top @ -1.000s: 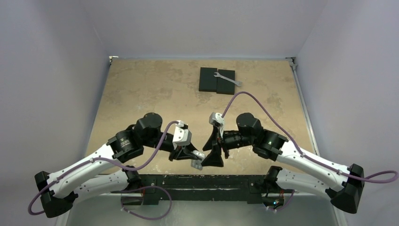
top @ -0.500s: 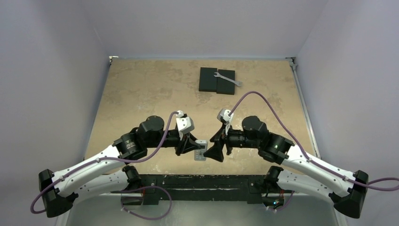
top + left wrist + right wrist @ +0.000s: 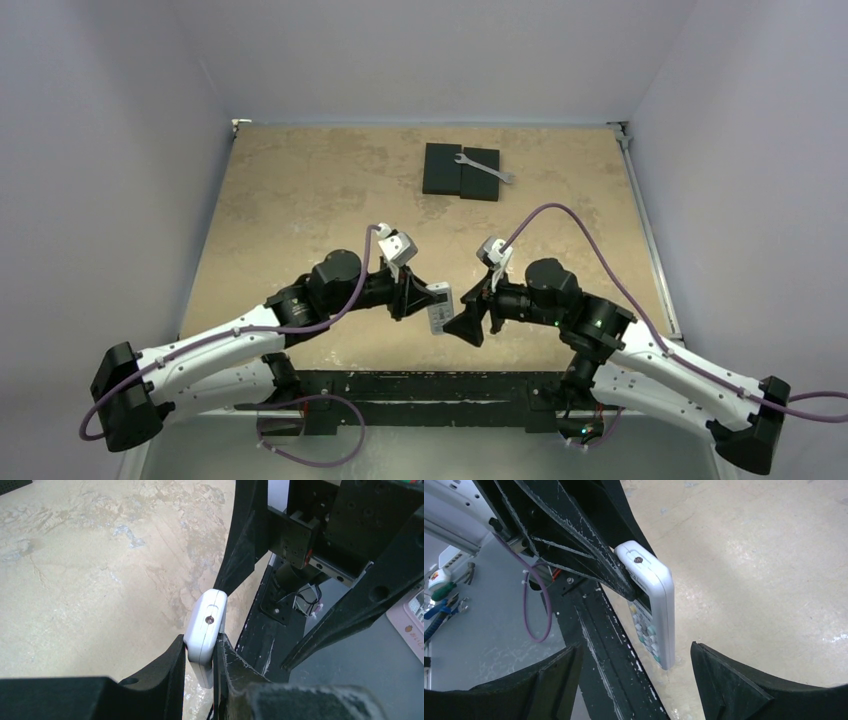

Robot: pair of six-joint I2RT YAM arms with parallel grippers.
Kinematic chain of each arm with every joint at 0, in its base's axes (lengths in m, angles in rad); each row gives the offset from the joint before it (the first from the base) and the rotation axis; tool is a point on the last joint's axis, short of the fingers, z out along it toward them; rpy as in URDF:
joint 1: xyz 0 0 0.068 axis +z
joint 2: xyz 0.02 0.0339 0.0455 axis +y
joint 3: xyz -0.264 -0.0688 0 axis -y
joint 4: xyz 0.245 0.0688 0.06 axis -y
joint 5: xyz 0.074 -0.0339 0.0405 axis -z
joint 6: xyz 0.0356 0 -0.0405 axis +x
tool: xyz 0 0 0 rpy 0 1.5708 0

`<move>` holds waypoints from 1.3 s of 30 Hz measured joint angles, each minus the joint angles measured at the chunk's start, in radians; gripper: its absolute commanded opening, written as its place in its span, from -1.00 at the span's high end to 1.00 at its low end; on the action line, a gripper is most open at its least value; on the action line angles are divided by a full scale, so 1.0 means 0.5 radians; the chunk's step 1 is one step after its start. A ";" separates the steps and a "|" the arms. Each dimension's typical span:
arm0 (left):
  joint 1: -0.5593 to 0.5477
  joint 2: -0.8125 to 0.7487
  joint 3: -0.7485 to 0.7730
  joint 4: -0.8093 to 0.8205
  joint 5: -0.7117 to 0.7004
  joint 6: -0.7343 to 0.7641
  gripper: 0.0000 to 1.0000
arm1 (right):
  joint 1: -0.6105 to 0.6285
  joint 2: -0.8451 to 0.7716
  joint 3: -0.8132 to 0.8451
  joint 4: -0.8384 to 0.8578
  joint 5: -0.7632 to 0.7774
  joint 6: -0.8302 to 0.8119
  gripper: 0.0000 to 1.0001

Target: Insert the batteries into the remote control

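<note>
Looking down from overhead, you have the remote control (image 3: 439,308) at about 6 o'clock on the worktop (image 3: 300,200), close to the near edge and between the two arms. Your left fingers (image 3: 167,672) are clenched on it, one pad on each broad side, so it stands edgewise with one narrow end poking out past the tips. That end has a small screw hole in it. From the right wrist camera you can see the button face turned toward the dark base rail (image 3: 609,645), with rows of pale and green keys showing, and the plain back toward the tan surface. The remote looks lifted clear of the worktop, though no view settles that for you. Your right fingers (image 3: 734,685) are released and spread wide with nothing between them. They sit at roughly 4 o'clock of the remote, just beside it and pointed at it, not touching. Far off at 12 o'clock, two flat black blocks (image 3: 461,172) lie side by side with a silver wrench (image 3: 484,168) resting across them.
</note>
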 measured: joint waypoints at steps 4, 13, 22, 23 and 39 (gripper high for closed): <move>0.008 0.053 -0.073 0.171 -0.016 -0.075 1.00 | 0.000 -0.037 -0.039 -0.008 0.013 0.040 -0.75; 0.163 0.229 -0.208 0.504 0.034 -0.259 1.00 | 0.000 -0.125 -0.065 0.001 0.101 0.133 -0.79; 0.441 0.395 -0.320 0.745 0.092 -0.462 1.00 | 0.000 -0.180 -0.111 0.018 0.273 0.195 -0.83; 0.460 0.426 -0.338 0.772 0.100 -0.491 1.00 | 0.000 -0.178 -0.122 0.018 0.287 0.201 -0.84; 0.552 0.771 -0.492 1.042 0.126 -0.644 1.00 | 0.000 -0.118 -0.134 0.080 0.324 0.210 -0.89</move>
